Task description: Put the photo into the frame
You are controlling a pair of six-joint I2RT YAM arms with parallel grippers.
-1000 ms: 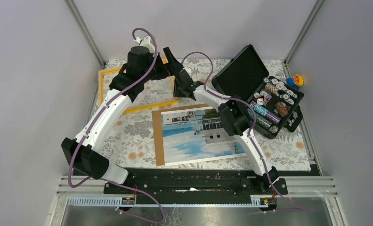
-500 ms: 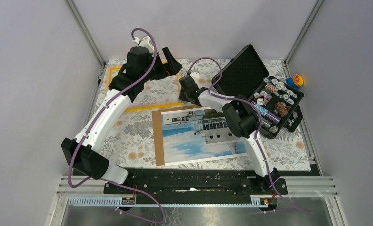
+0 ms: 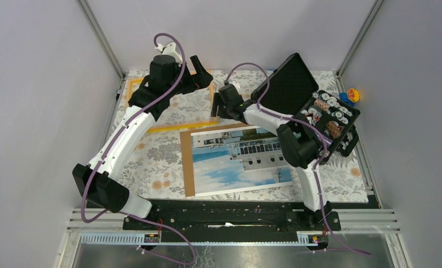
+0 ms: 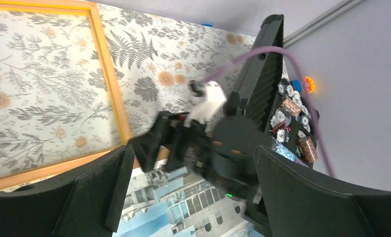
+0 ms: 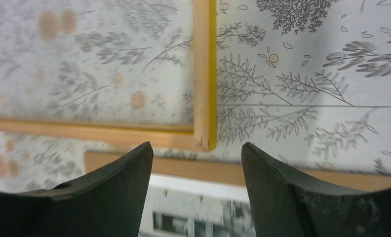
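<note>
Right wrist view: the right gripper (image 5: 196, 148) hangs part-open and empty over the frame's (image 5: 204, 74) near right corner, the photo (image 5: 193, 217) lying just nearer on its backing board (image 5: 203, 167), long axis left-right; the left gripper (image 4: 193, 148) is out of view.

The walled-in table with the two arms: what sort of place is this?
Probably a robot test booth: plain grey panels on metal posts wall it in, the left arm and right arm are bolted to a rail, and a frame, photo and black case lie on a floral cloth.
</note>
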